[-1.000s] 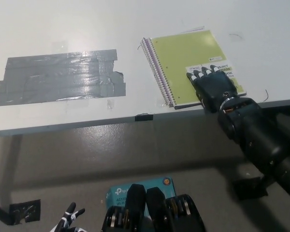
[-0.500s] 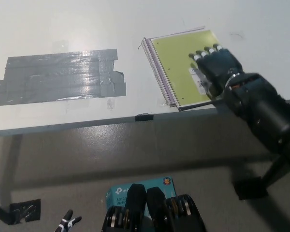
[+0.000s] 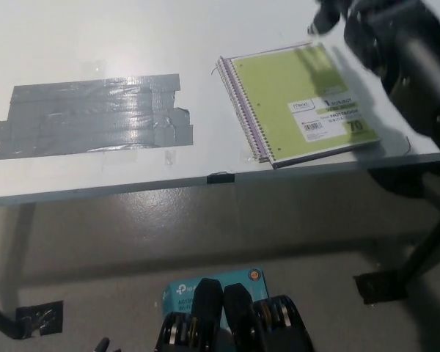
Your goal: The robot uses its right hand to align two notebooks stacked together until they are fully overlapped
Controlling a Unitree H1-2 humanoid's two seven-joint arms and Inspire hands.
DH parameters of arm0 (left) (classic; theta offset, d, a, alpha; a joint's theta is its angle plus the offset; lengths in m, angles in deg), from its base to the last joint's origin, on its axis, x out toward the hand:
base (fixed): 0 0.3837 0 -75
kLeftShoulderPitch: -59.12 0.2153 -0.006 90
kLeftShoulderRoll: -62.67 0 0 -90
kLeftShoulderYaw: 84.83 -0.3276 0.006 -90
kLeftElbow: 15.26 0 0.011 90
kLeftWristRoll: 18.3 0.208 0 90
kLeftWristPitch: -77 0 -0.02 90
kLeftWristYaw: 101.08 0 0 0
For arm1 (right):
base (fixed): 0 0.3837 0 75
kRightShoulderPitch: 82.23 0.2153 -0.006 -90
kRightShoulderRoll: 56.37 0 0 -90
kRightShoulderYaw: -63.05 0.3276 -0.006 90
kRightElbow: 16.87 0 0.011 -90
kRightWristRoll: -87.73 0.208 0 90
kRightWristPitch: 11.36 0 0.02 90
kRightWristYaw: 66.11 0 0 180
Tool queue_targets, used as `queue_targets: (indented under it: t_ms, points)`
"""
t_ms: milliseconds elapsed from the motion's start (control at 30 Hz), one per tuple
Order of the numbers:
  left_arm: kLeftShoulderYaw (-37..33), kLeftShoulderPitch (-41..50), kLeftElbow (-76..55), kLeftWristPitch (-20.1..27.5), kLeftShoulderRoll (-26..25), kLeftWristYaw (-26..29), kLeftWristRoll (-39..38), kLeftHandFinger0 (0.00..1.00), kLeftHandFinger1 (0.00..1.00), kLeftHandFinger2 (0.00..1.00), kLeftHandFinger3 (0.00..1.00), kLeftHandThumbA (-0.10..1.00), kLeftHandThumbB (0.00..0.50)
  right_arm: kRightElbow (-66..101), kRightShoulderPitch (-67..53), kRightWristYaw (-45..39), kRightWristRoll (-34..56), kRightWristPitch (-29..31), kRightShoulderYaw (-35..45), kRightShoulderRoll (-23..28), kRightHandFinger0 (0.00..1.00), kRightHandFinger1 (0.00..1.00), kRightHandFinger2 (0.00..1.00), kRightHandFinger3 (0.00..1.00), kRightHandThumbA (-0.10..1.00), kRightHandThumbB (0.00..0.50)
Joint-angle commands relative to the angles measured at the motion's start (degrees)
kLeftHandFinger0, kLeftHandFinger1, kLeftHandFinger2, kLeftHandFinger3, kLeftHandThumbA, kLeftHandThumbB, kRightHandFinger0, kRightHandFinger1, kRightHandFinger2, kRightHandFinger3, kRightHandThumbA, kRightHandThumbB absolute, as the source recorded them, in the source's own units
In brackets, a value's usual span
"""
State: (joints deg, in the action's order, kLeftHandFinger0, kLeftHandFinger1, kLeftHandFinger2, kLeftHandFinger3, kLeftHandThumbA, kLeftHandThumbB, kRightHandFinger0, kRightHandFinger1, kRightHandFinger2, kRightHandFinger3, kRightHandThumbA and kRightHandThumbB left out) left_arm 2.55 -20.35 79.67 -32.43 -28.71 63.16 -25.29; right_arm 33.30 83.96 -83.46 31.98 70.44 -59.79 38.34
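A lime-green spiral notebook [image 3: 297, 103] lies on the white table [image 3: 132, 37] near its front edge, right of centre. A second notebook lies beneath it; only a thin purple strip [image 3: 229, 88] of it shows along the spiral side. My black right hand [image 3: 324, 16] is blurred at the top edge, above the notebooks' far corner and off them, with its arm [image 3: 414, 66] reaching over the table's right side. Only a tip of my white left hand [image 3: 102, 344] shows at the bottom edge.
A large patch of grey tape [image 3: 92, 117] covers the table's left part. A small black clip [image 3: 220, 177] sits on the front edge. On the floor below are a teal box [image 3: 182, 292], a black stand base [image 3: 385, 286] and a taped spot [image 3: 37, 319].
My right hand has lifted off the green cover and swung away to the far top right. The notebook's label is now uncovered. The left hand has sunk almost out of view.
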Motion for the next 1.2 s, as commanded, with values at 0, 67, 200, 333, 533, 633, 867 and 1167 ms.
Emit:
queue_targets:
  t_ms: [0,67,200,333,533,633,867,1167]
  points:
    - [-0.2,0.8,-0.3,-0.2,-0.7,-0.2,0.7,0.29,0.41,0.42,1.00,1.00,0.500,0.1,6.0,-1.0,1.9,-1.5,2.8,1.2,1.00,1.00,1.00,1.00,1.00,0.361]
    - [-0.2,0.7,0.1,0.4,-0.7,-0.5,0.6,0.32,0.40,0.40,1.00,1.00,0.500,0.6,6.8,-1.3,2.4,-2.2,4.2,1.9,1.00,1.00,1.00,1.00,1.00,0.383]
    - [-0.1,1.1,-0.1,0.1,-0.5,-0.6,0.2,0.30,0.40,0.38,1.00,1.00,0.500,2.2,7.8,-2.0,2.2,-2.6,6.3,5.5,1.00,1.00,1.00,1.00,1.00,0.354]
    - [-0.4,1.6,0.1,1.6,-0.3,-0.6,0.6,0.34,0.39,0.35,1.00,1.00,0.500,7.3,5.7,-3.8,4.7,-3.7,10.3,8.7,1.00,1.00,1.00,1.00,1.00,0.334]
    - [-0.7,2.1,-1.2,2.3,-0.5,-1.1,0.6,0.35,0.38,0.33,0.99,1.00,0.500,35.0,-9.4,-6.8,6.8,-9.8,21.2,14.7,1.00,1.00,1.00,1.00,1.00,0.361]
    - [-1.4,2.0,-1.7,3.3,-0.7,-1.6,1.0,0.40,0.39,0.36,1.00,1.00,0.500,53.5,-20.2,-12.9,9.0,-16.1,28.8,18.4,1.00,1.00,1.00,1.00,1.00,0.308]
    - [-0.8,0.8,-2.9,3.0,-1.0,-0.7,1.6,0.31,0.36,0.39,1.00,1.00,0.500,79.5,-50.1,-13.4,12.7,-18.7,52.5,20.1,1.00,1.00,1.00,1.00,1.00,0.305]
    - [-0.6,1.5,-1.6,3.8,-0.8,-0.4,2.0,0.46,0.41,0.44,1.00,1.00,0.500,79.4,-88.5,1.6,17.0,-8.7,63.2,5.6,1.00,1.00,1.00,1.00,1.00,0.285]
